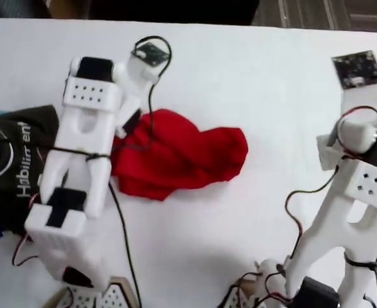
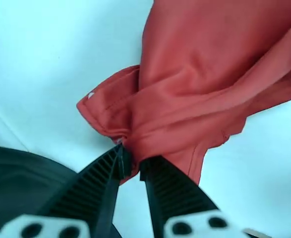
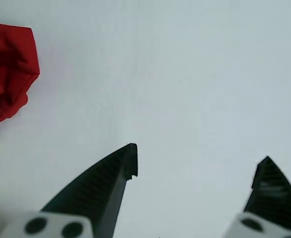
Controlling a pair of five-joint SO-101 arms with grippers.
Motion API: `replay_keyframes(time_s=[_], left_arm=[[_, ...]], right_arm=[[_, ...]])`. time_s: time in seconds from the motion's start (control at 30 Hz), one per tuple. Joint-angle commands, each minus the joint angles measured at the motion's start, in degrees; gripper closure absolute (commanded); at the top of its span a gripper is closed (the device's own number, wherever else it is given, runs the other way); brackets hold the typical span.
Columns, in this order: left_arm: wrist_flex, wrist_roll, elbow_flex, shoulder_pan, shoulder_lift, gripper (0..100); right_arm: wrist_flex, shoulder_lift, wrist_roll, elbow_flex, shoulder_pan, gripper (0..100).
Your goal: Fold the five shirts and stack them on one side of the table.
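Left wrist view has my left tool (image 2: 130,159) clamped on a bunched edge of the red shirt (image 2: 200,84), with cloth pinched between nearly closed jaws. I judge I hold it there to draw the crumpled shirt flat for folding. A black shirt (image 2: 16,173) lies just beside it at the bench's left edge, probably where the stack belongs. My right tool (image 3: 200,156) hangs with jaws wide apart over bare bench (image 3: 185,74), well apart from the red shirt. High view adds that the red shirt is a rumpled heap near the bench's middle, with the black shirt partly under my left arm.
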Motion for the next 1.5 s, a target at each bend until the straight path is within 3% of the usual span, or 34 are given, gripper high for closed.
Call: replay_keyframes(time_s=[0.0, 0.33, 0.57, 0.77, 0.93, 1.03, 1.23, 1.47], left_arm=[[1.0, 0.6, 2.5, -0.5, -6.2, 97], [-0.2, 3.4, 8.0, 4.3, -7.7, 97], [0.9, 4.8, 6.7, 3.8, -7.9, 72], [1.0, 5.6, 8.2, 2.1, -12.8, 73], [0.6, 5.1, 19.6, 1.4, -24.7, 73], [-2.3, 4.7, 29.8, -3.0, -33.0, 73], [-14.9, 1.6, 47.7, -21.7, -46.0, 73], [-15.9, 1.6, 51.3, -38.1, -46.4, 73]], right_arm=[[0.1, -2.1, -0.3, -0.2, -3.5, 62.9], [0.1, -2.1, -0.3, -0.1, -5.6, 62.9], [-0.7, -2.0, -4.3, 3.9, -7.9, 62.9], [-2.2, -2.0, -4.6, 4.0, -11.6, 62.9], [-6.3, -1.5, -4.7, 4.4, -17.5, 62.9], [-9.5, -1.5, -7.9, 4.7, -22.2, 62.9], [-15.3, 4.5, -13.5, 4.6, -32.6, 62.9], [-17.5, 20.7, -18.5, -0.4, -46.5, 62.9]])
